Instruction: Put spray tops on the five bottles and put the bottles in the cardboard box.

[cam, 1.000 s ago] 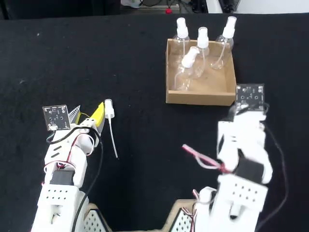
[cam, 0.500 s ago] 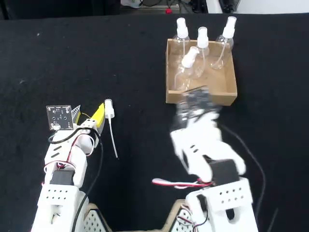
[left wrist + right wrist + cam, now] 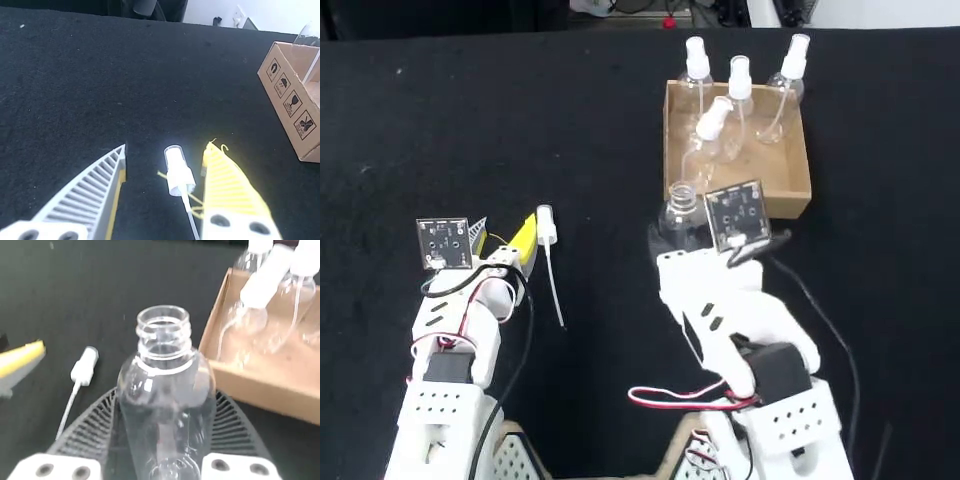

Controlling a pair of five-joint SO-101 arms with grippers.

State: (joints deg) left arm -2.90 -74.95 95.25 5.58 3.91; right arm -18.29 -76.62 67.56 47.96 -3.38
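Left gripper (image 3: 166, 147): fingers spread, grasping nothing, low over black table (image 3: 440, 120). Spray top (image 3: 176, 172) lies flat on table between fingers, nearer yellow finger (image 3: 225, 185); contact with it not discernible. Dip tube runs back toward arm.

Right gripper (image 3: 167, 400): clamped on uncapped bottle (image 3: 165, 375), open neck clear of fingers. Bottle sits just beside cardboard box (image 3: 790, 195), at near corner on spray top's side.

Box holds four capped bottles (image 3: 739, 100): three upright along far wall, one tilted.

Clear bottle (image 3: 165, 390); white spray top (image 3: 178, 175); brown cardboard box (image 3: 775, 172); black table (image 3: 470, 120).
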